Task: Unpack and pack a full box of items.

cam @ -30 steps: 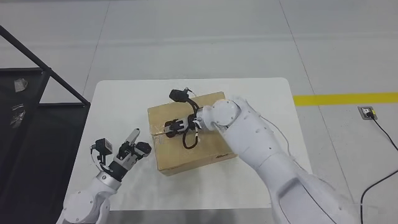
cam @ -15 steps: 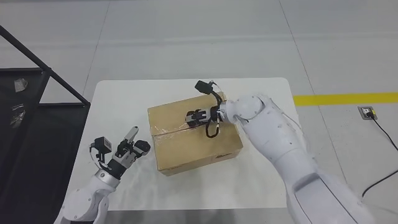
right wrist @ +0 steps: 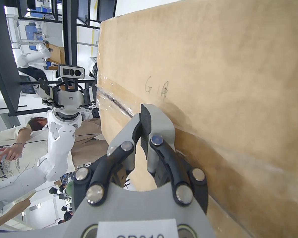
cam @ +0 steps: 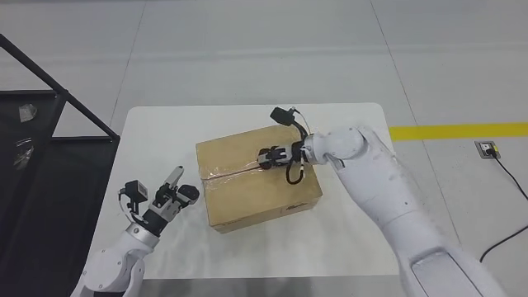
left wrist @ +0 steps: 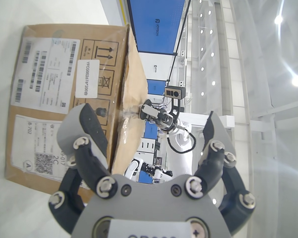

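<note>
Brown taped cardboard box [cam: 247, 190] is set mid white surface [cam: 346, 124]. The right claw [right wrist: 144, 115] is closed, tips at its tape seam [right wrist: 114, 102]; the left claw [left wrist: 149, 115] is held open alongside. The seam should be followed with steady downward pressure.

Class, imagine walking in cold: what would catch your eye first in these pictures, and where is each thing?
A big cardboard box sits in the middle of the white table, its top seam sealed with clear tape. The right gripper, shut, lies over the box top at that seam. The left gripper hangs open off the box's labelled end, apart from it.
</note>
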Controlling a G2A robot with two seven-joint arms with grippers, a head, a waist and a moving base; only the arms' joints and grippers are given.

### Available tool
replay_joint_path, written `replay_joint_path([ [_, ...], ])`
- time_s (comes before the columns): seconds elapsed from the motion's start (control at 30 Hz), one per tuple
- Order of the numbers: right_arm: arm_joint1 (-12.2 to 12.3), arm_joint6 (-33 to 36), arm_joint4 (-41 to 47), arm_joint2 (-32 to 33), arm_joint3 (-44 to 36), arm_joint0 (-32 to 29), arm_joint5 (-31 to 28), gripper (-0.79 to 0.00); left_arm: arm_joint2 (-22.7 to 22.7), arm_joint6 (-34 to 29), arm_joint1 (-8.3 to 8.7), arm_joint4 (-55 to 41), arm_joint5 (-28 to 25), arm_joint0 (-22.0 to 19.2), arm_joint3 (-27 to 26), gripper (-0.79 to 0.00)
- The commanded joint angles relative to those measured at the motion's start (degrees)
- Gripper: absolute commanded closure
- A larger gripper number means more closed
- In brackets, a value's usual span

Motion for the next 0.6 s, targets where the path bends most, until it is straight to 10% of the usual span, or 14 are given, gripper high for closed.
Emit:
replay_joint_path([
  [0.0, 1.1, -0.4, -1.7, 1.4, -4.1, -1.9, 2.8, 0.0, 0.1, 0.0, 0.02, 0.1, 0.0, 0.0, 0.0, -0.785],
  [0.57, 7.2, -0.1, -10.4, 13.2, -23.8, -13.1, 20.3, 0.0, -0.5, -0.6, 0.22, -0.5, -0.1, 0.0, 0.1, -0.785],
])
